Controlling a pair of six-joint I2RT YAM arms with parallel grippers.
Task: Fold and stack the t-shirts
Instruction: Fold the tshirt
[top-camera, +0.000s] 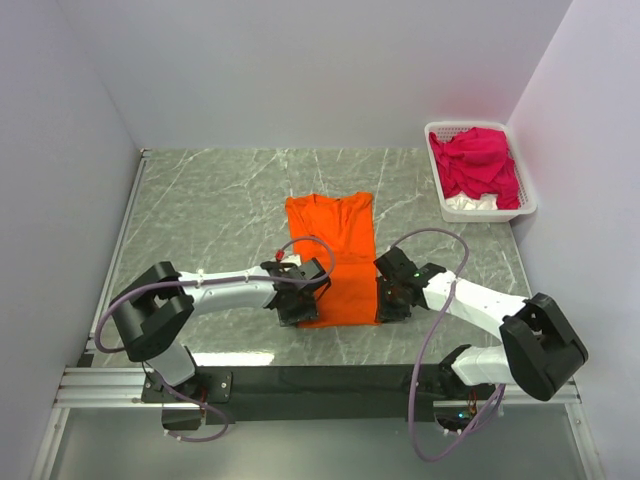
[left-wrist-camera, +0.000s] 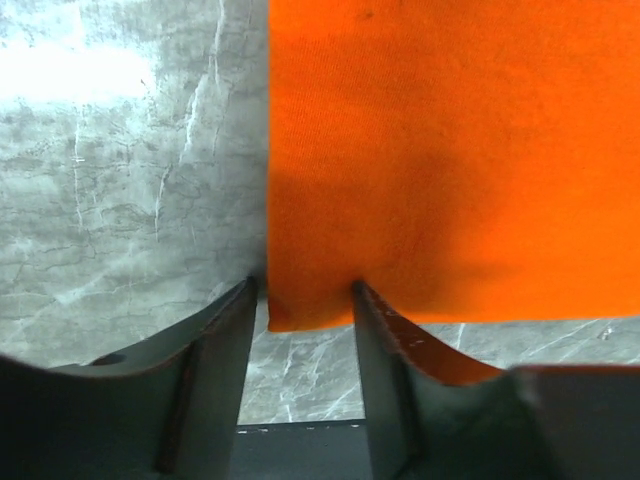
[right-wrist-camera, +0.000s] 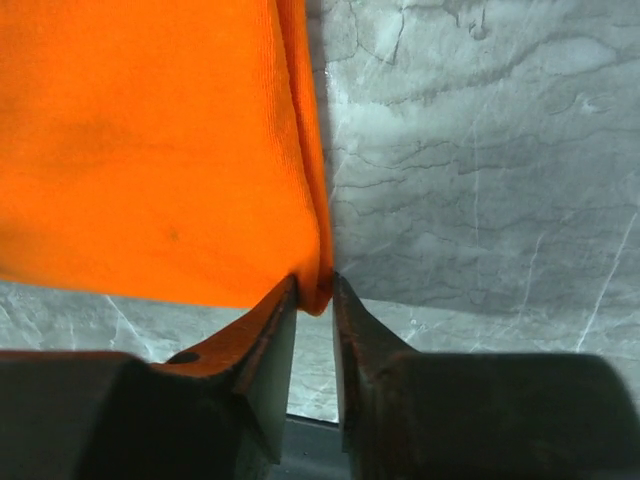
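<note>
The orange shirt (top-camera: 335, 235) lies flat on the tabletop (top-camera: 200, 200), collar far, with its long axis running straight away from the fingers. The left fingers (left-wrist-camera: 372, 330) stand apart astride its near-left corner. The right fingers (right-wrist-camera: 280, 330) are closing on its near-right corner. Neither side is nearer. From above, the near hem is partly covered.

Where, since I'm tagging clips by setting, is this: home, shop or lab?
Likely a lab robot cell: bare white walls box in a marble-patterned table, two arms are bolted to a rail at its near edge, and an orange t-shirt and a basket of pink shirts look staged.
</note>
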